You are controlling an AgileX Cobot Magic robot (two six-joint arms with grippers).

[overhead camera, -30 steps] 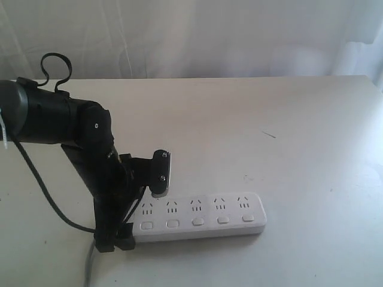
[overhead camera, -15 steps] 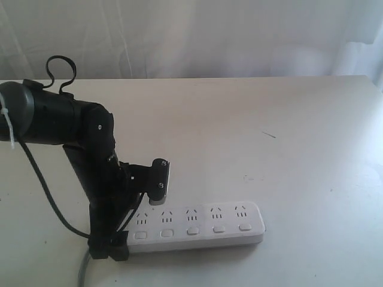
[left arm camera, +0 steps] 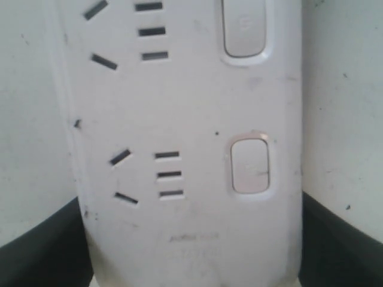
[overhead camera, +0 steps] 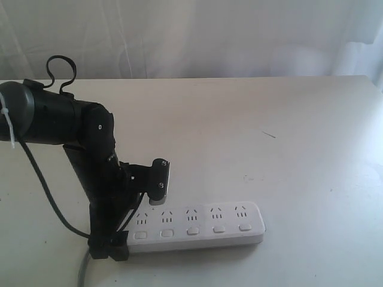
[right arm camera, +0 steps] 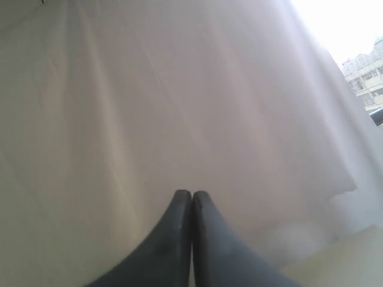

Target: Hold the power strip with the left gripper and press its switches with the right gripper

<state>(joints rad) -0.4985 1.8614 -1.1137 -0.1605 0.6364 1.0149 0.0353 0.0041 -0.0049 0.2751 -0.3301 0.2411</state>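
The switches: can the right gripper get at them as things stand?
Probably yes. The switches lie uncovered; the left gripper clamps the power strip only at its cord end. The right gripper, shut, faces a curtain and must first come over.

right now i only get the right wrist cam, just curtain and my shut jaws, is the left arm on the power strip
Observer: Yes. The left jaws straddle the power strip at its cord end, one on each long side.
Operator: are any switches covered
Observer: No. The exterior view shows all five switches in a row, none under the left arm.
Operator: am i anywhere near them
Observer: Your arm does not appear in the exterior view at all. Only the left arm is over the table.
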